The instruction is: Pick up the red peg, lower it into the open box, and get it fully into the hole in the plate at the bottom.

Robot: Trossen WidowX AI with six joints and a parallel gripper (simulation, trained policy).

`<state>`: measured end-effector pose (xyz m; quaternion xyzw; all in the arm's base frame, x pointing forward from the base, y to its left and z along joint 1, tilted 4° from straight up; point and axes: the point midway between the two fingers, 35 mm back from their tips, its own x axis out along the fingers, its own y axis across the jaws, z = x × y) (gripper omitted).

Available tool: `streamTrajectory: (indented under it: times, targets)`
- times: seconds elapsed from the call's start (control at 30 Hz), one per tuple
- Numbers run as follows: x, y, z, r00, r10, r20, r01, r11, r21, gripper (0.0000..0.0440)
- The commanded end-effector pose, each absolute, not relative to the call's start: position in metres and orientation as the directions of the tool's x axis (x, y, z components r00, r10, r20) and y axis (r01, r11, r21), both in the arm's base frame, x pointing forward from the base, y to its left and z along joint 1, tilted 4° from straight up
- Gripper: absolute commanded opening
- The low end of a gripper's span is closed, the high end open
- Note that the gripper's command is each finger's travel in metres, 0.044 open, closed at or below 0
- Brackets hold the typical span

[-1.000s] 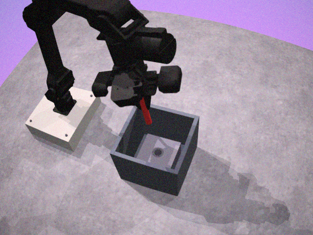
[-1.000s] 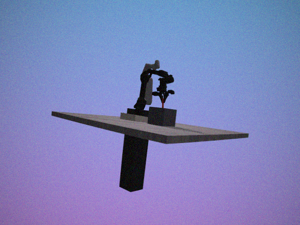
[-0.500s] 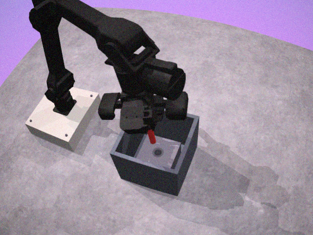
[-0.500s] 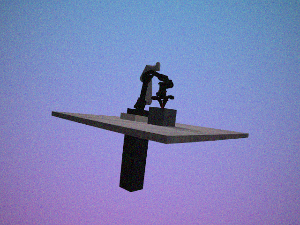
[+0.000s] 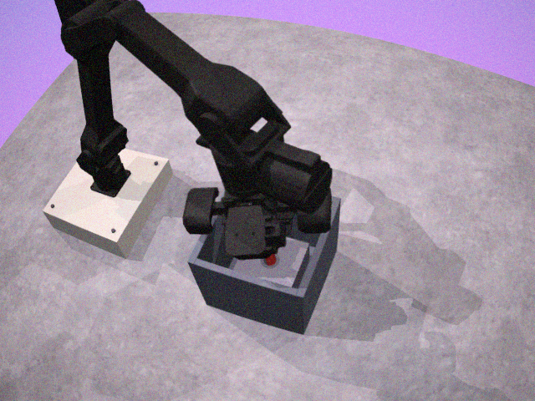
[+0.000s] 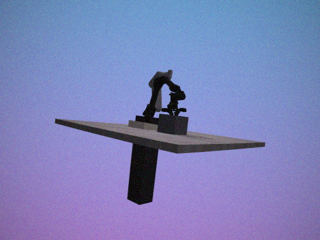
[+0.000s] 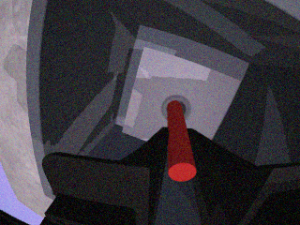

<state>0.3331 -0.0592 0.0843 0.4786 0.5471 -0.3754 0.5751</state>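
Red cylindrical peg [image 5: 270, 260] [image 7: 179, 141] clamped in black parallel-jaw gripper [image 5: 255, 233] [image 7: 176, 133], inside dark grey square box [image 5: 255, 297] [image 6: 172, 124] [image 7: 35, 94]. Far end over hole in pale square plate [image 5: 285, 269] [image 7: 211, 103]; depth unclear. Slight tilt or offset could jam peg on hole rim.

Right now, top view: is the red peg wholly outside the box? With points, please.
No, the red peg [image 5: 270, 260] [image 7: 180, 141] shows inside the box's [image 5: 255, 297] [image 6: 172, 124] [image 7: 35, 70] walls.

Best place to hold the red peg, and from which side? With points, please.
Grip the red peg [image 5: 270, 259] [image 7: 180, 141] by its upper shaft, coming from above, fingers on opposite sides: it is a slim cylinder, its lower end is best left free for the hole, and the box walls surround it.
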Motion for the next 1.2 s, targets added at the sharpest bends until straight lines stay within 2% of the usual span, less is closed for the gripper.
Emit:
streamTrajectory:
  times: [0.0, 0.2, 0.53, 1.17]
  targets:
    - [0.336, -0.059, 0.073, 0.109, 0.093, -0.990, 0.951, 0.281, 0.131, 0.0003]
    - [0.338, -0.058, 0.068, 0.083, 0.098, -0.992, 0.946, 0.306, 0.109, 0.0101]
    - [0.342, -0.055, 0.083, 0.091, 0.166, -0.982, 0.946, 0.292, 0.137, 0.0105]
    - [0.358, -0.059, 0.128, 0.197, 0.331, -0.923, 0.932, 0.230, 0.281, 0.0206]
